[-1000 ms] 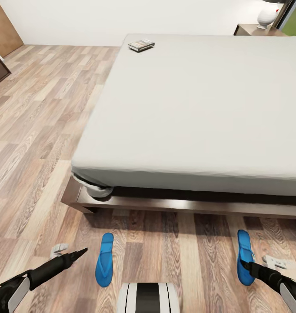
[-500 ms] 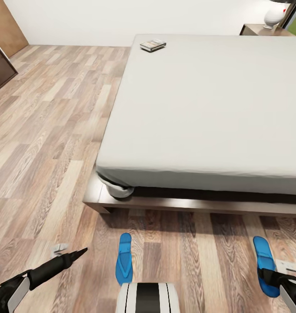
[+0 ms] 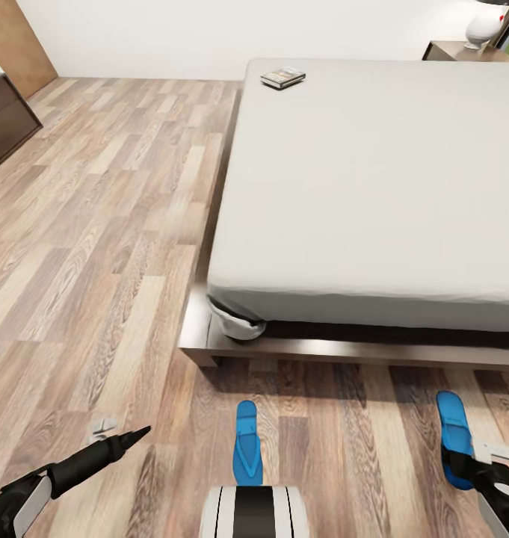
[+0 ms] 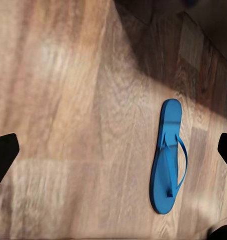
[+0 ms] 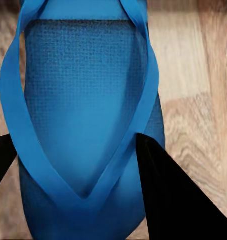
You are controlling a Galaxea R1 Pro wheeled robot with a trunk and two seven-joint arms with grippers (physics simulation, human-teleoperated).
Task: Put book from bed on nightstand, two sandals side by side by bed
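Note:
The book lies near the far left corner of the grey bed. A nightstand stands at the far right, beyond the bed. One blue sandal lies on the floor in front of the bed's foot, and the left wrist view shows this sandal too. My left gripper hangs open to its left, holding nothing. The other sandal is at the right, with my right gripper shut on its near end. Up close, that sandal sits between the fingers.
A dark low cabinet and a wooden door stand at the far left. A white lamp sits on the nightstand. Wood-plank floor stretches left of the bed. My base shows at the bottom.
The whole view has shifted right, so the camera moved left. The right sandal stayed with my right gripper and now lies closer to the left sandal. The left gripper holds its pose.

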